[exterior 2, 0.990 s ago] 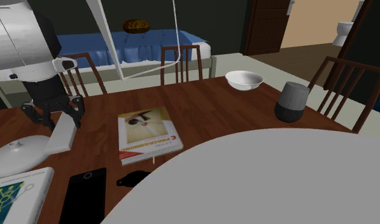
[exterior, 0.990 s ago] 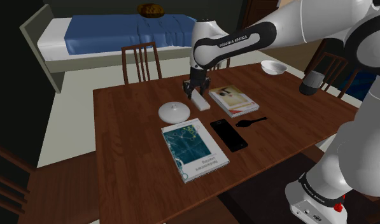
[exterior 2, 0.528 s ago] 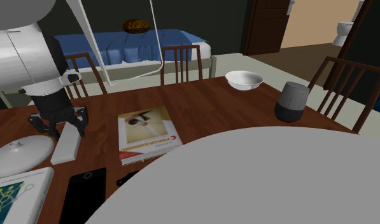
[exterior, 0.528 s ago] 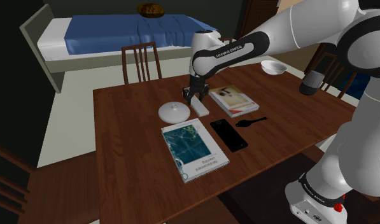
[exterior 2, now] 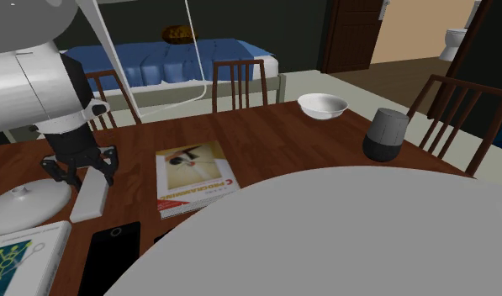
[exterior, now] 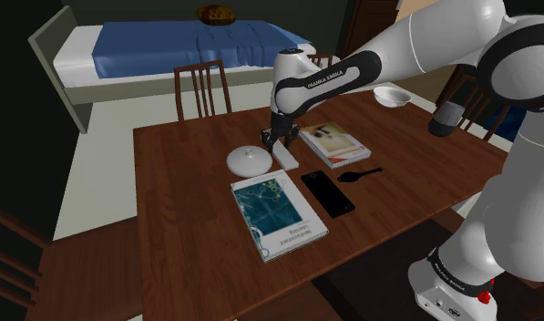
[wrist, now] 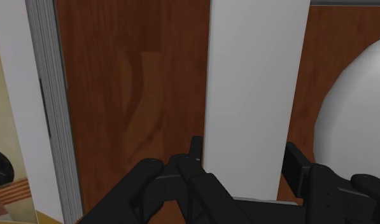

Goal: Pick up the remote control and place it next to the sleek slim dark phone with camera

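The remote control (exterior: 287, 158) is a plain white slab, and my gripper (exterior: 277, 142) is shut on its far end. It hangs very low over the brown table, and I cannot tell if it touches. In the second exterior view the remote (exterior 2: 89, 198) slants down from the gripper (exterior 2: 81, 172) towards the phone (exterior 2: 111, 256). The slim black phone (exterior: 328, 192) lies flat just in front of the remote's near end. In the wrist view both black fingers (wrist: 196, 150) clasp the remote (wrist: 255, 89) at its sides.
A white lidded dish (exterior: 250, 160) sits close on one side of the remote and a cream-covered book (exterior: 333, 143) on the other. A teal book (exterior: 279, 216) lies beside the phone, with a black watch (exterior: 359, 173) nearby. A white bowl (exterior 2: 323, 105) and grey speaker (exterior 2: 385, 134) stand farther off.
The gripper has come down and shifted towards the phone, carrying the remote with it. The remote now lies low between the dish and the cream book.
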You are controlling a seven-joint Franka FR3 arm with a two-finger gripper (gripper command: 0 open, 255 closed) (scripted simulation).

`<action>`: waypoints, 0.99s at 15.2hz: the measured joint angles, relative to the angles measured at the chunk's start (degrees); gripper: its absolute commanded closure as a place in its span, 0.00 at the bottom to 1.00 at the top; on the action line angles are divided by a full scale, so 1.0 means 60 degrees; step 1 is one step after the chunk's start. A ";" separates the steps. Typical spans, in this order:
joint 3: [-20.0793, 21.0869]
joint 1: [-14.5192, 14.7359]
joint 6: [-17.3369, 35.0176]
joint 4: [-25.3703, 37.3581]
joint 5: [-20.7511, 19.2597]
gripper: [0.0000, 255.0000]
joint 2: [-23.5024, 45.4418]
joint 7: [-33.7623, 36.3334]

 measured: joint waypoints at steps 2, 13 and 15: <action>-0.0004 -0.0003 0.0003 0.0001 -0.0002 0.00 -0.0001 0.0000; -0.0026 0.0036 -0.0992 0.0486 -0.0091 0.00 -0.0529 0.0078; -0.0032 0.0030 -0.1039 0.0487 -0.0095 0.00 -0.0568 0.0070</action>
